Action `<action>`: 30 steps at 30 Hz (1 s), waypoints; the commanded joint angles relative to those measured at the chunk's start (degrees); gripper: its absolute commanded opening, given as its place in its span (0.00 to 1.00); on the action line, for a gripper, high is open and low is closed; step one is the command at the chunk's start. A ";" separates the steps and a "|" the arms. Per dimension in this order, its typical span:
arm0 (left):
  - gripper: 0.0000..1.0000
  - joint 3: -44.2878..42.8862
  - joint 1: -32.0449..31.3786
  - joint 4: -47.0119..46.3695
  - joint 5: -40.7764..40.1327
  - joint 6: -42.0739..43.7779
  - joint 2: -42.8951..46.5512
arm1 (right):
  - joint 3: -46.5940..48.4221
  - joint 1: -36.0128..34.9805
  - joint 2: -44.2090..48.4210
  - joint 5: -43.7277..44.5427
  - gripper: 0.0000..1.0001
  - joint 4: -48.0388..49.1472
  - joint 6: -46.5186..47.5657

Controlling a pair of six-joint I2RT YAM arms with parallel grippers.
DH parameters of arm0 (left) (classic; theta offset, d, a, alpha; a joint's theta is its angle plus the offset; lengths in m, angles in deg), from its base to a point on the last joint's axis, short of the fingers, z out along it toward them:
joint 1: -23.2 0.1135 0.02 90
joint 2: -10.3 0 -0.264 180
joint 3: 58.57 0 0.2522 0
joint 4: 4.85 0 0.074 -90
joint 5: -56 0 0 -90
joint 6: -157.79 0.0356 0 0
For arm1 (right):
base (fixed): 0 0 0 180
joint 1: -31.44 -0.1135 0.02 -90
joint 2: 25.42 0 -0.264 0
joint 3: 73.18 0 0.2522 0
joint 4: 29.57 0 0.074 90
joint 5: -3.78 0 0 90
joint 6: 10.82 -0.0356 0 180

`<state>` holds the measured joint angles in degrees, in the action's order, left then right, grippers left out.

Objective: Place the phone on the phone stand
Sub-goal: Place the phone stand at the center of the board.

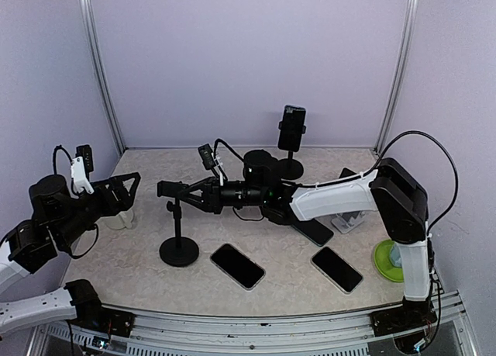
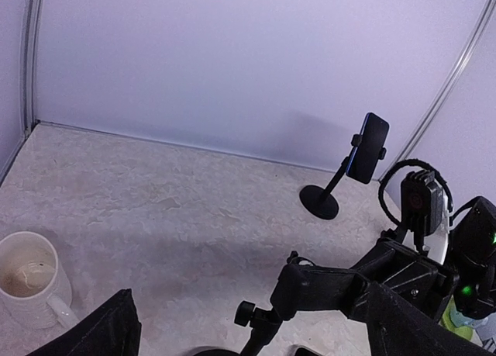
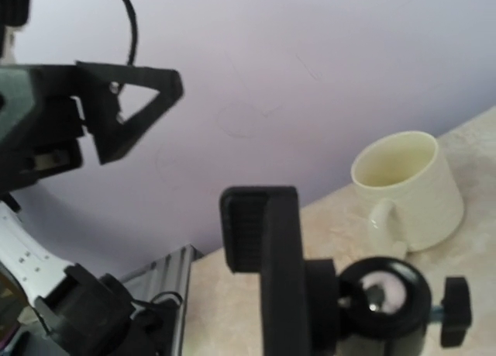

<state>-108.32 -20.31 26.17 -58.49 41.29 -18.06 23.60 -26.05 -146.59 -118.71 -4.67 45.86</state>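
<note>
- Nearest you, a phone (image 1: 237, 265) lies flat on the table (image 1: 155, 164) — a second phone (image 1: 336, 269) lies to its right.
- Mid-table, your right gripper (image 1: 184, 195) pinches the phone stand (image 1: 179, 252) by its clamp head.
- Your left gripper (image 1: 133, 193) is spread wide, just beside the mug (image 1: 116, 220).
- At the back, the far stand (image 1: 292, 168) carries a third phone (image 1: 292, 128) upright.

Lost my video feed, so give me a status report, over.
Left gripper open, empty. Right gripper shut on phone stand clamp. Phones flat on table, untouched. Mug left of stand, apart.
</note>
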 commanded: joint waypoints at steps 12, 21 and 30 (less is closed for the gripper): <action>0.99 1.38 -0.26 -3.19 -0.12 2.49 -1.11 | 22.77 12.48 -2.26 -13.60 0.00 -25.04 15.81; 0.99 3.17 -0.26 -3.42 0.39 2.80 0.24 | 25.20 16.31 -4.68 -20.80 0.00 -28.79 27.33; 0.99 3.77 -0.26 -4.85 2.63 2.14 -0.58 | 20.76 16.36 -5.07 -23.69 0.00 -27.95 32.23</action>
<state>-105.41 -20.31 23.43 -57.58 42.97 -18.57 46.01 -9.57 -153.17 -139.81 -36.47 74.91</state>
